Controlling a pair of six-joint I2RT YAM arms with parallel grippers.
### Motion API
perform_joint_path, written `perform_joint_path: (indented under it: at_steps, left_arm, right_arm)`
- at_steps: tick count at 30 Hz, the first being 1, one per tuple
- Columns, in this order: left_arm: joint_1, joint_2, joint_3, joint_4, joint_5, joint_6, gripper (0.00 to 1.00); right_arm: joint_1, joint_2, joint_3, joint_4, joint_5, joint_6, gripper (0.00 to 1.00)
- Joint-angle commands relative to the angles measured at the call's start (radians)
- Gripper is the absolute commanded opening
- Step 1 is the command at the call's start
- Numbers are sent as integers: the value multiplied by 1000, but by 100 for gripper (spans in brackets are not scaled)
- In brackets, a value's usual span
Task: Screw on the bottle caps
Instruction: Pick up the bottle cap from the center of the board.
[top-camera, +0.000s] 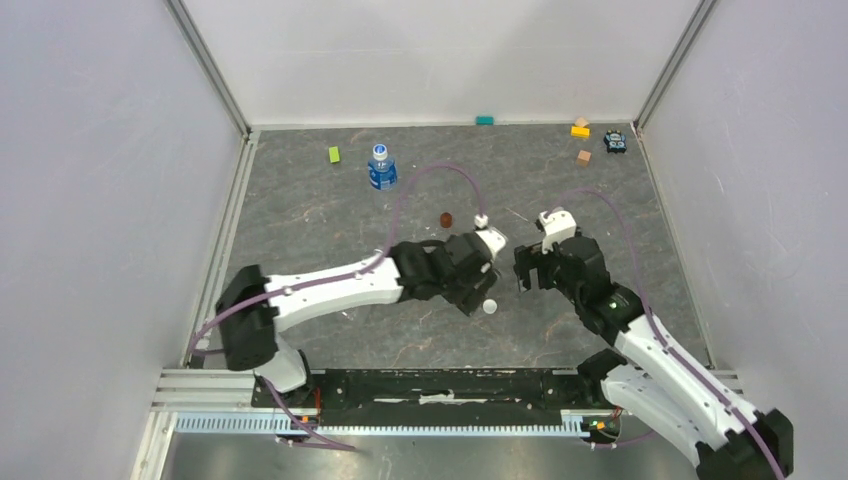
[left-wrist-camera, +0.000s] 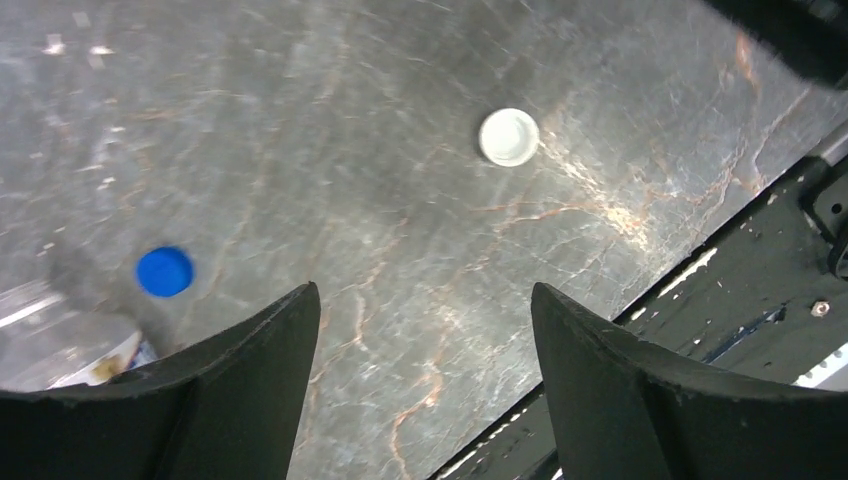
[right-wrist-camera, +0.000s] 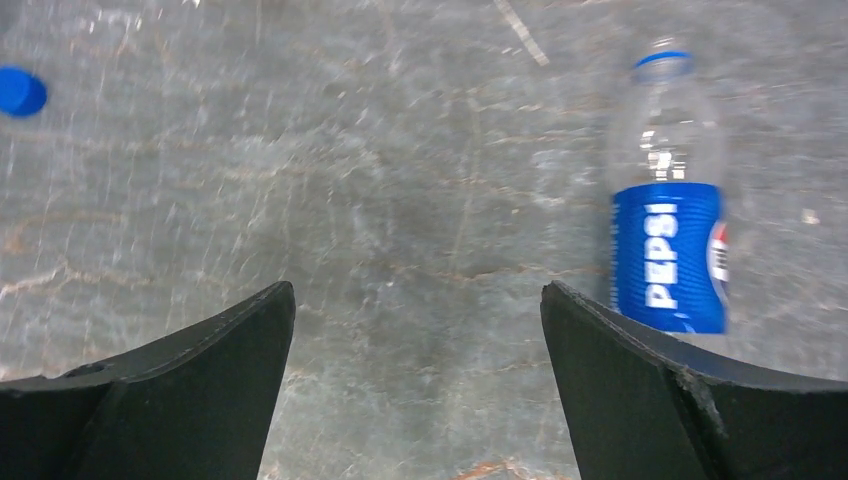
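My left gripper (top-camera: 482, 288) is open and empty above the floor; in its wrist view (left-wrist-camera: 425, 300) a whitish cap (left-wrist-camera: 509, 136) lies ahead of the fingers and a solid blue cap (left-wrist-camera: 164, 271) lies to the left, beside a clear bottle edge (left-wrist-camera: 60, 340). The whitish cap (top-camera: 489, 307) lies just below the left gripper in the top view. My right gripper (top-camera: 527, 272) is open and empty; its wrist view (right-wrist-camera: 418, 295) shows a blue-labelled bottle (right-wrist-camera: 668, 220) with an uncapped neck by the right finger and the blue cap (right-wrist-camera: 20, 90) far left. Another bottle (top-camera: 381, 167) stands at the back.
A dark red-brown disc (top-camera: 446, 219) lies behind the left gripper. Toy blocks lie at the back: green (top-camera: 334, 154), teal (top-camera: 484, 120), yellow (top-camera: 580, 129), tan (top-camera: 583, 157), and a small dark toy (top-camera: 614, 141). White walls enclose the floor; a black rail (left-wrist-camera: 760, 290) runs along the near edge.
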Motion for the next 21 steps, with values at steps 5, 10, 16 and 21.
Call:
perform_joint_path:
  at_steps: [5,10,16,21]
  left_arm:
    - [-107,216,117,89,0,-51,69]
    - [-130,342,186,100,12,-43,56]
    - [-131,427,224,101,3,-35,46]
    - [-130,477,244,101,10,-26,41]
  right_arm:
    - [-6,-242,-54,39,349,87,98]
    - [-6,-330,-85,39,444,111,97]
    - [-6,-356,-93,48,463,102,97]
    - [-6,-353,-93,53,454,94,97]
